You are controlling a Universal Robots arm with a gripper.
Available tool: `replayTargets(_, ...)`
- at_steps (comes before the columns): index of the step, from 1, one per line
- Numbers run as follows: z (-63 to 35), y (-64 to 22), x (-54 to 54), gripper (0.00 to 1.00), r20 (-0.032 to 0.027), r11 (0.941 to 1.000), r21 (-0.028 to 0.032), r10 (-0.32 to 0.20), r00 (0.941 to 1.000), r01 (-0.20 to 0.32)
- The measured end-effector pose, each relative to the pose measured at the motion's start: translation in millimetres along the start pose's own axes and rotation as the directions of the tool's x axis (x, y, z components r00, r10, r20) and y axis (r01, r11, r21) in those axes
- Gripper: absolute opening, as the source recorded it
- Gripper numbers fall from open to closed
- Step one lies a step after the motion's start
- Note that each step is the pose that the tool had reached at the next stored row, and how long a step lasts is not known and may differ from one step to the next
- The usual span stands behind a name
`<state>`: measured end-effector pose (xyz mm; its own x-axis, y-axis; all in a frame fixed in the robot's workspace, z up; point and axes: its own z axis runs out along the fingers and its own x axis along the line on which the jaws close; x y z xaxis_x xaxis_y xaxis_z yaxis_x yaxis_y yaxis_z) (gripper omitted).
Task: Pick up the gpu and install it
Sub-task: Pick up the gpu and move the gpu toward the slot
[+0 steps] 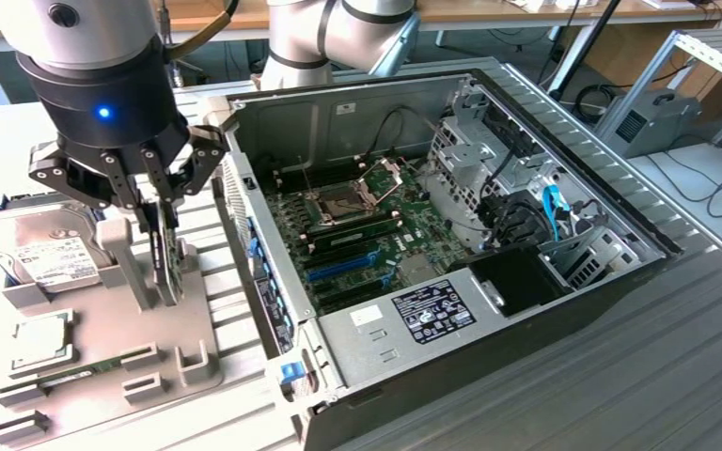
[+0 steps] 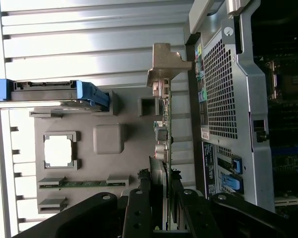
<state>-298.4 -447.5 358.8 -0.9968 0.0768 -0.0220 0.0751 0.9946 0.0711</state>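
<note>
Pinching the thin flat black gpu card (image 1: 165, 268) by its upper edge, my gripper (image 1: 150, 221) has its two fingers closed partway, one against each face, so I do have hold of it. The card stands on edge straight beneath my fingers, over the pale grey slotted holder tray (image 1: 123, 324). I cannot tell whether its lower edge is clear of the tray's slot.

From my wrist the card reads as a narrow line running away from my fingers to its silver metal end bracket (image 2: 165, 64). So its long axis lies level, roughly parallel to the perforated near wall of the open black and silver computer case (image 1: 274, 282). That case sits just beside the tray, on the exterior view's right of the card, with its green motherboard (image 1: 380, 221) facing up.

By count there is one gpu, held by my one arm, and one case. On the tray I see one silver hard drive with a white label (image 1: 41, 252), one square processor chip (image 1: 41, 338) and one narrow green RAM stick (image 1: 79, 373).
</note>
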Motion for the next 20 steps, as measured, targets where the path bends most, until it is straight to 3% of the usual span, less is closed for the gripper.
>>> replayTargets(20, -4.7, 0.3, -0.1, 0.26, 0.0000, 1.0000, 0.0000, 0.000, 1.0000, 0.000)
